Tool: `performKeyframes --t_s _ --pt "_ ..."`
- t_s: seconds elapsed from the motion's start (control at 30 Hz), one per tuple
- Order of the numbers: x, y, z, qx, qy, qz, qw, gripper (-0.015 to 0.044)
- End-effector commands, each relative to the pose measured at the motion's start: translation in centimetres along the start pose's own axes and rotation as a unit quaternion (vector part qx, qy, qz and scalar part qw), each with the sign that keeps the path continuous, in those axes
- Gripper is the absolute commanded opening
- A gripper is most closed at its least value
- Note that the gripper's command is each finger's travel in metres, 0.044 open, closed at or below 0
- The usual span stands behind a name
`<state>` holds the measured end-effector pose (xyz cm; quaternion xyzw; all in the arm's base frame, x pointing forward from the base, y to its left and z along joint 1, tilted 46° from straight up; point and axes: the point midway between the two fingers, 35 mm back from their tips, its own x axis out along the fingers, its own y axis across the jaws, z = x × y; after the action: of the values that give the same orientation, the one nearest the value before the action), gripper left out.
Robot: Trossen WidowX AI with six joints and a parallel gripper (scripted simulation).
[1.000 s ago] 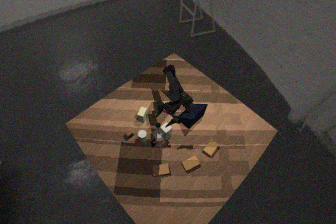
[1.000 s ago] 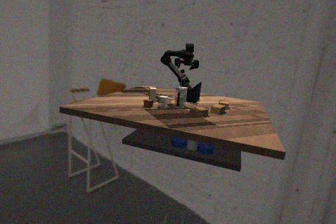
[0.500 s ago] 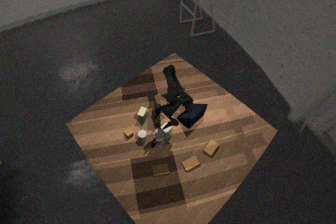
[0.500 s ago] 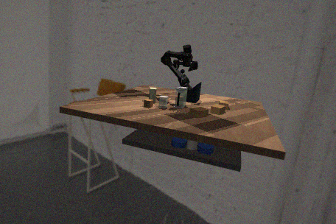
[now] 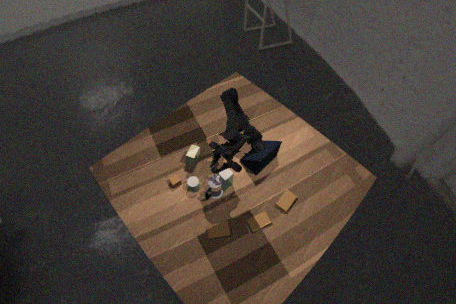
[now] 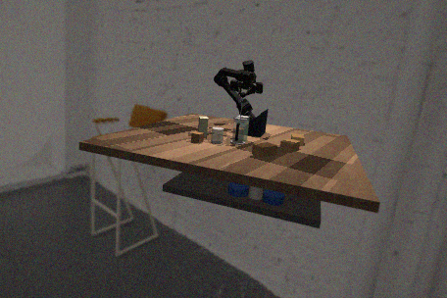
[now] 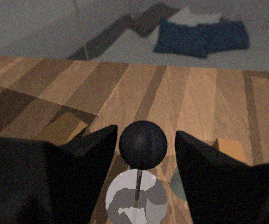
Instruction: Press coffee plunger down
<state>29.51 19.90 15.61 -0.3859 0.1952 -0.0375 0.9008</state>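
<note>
Between the hand's (image 7: 144, 150) half-closed fingers sits the plunger knob (image 7: 142, 144), narrow gaps either side, nothing pinched.

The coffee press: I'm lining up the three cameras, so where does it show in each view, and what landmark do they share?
Top: the coffee press sits just left of centre on the table, below the arm.
Exterior: it stands mid-table under the gripper.
Wrist: its lid and black knob fill the lower centre, between the fingers.
Shared landmark: the dark blue box beside the arm is plain in top and exterior; the wrist view does not clearly show it.
</note>
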Motion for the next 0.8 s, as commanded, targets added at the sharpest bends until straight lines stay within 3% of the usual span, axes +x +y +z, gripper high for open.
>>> performKeyframes --t_s 0.0,0.77 --pt "0.1 0.2 -0.1 -0.003 0.001 0.002 1.0 0.0131" --pt "1.5 0.5 -1.7 -0.003 0.003 0.003 1.0 0.0129"
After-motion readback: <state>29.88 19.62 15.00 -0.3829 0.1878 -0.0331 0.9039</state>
